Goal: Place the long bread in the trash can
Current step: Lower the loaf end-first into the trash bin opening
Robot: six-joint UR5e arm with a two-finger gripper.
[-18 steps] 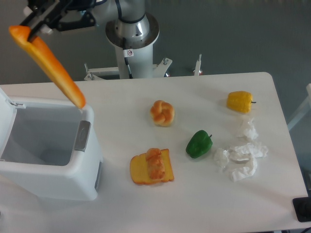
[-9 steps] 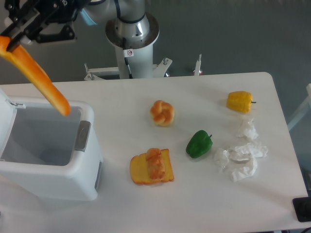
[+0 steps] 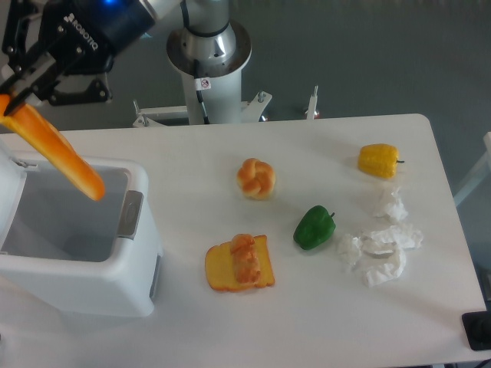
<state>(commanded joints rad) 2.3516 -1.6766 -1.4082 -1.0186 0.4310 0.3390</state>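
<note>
White tabletop (image 3: 322, 322) fills most of the scene, with grey floor behind it and the robot's pedestal (image 3: 209, 61) standing at the far edge. On the left end sits the trash can (image 3: 134, 287), a big boxy white bin with its lid swung open to the left, its grey inside showing and a grey latch on the right wall. Above its far left corner hangs the gripper (image 3: 14, 90), dark fingers clamped on the top end of the long bread (image 3: 57, 153). That orange loaf slants down and to the right, its lower tip over the bin's open mouth; from here I can't say whether it touches the wall or the rim.

Out on the table, well apart from the bin, lies a crumpled white paper (image 3: 381, 247) near the right side. A toast slice with topping (image 3: 238, 264) rests near the middle front, a green pepper (image 3: 314, 228) just to its right, a knotted bun (image 3: 257, 179) behind them, and a yellow pepper (image 3: 378, 160) toward the far right.
</note>
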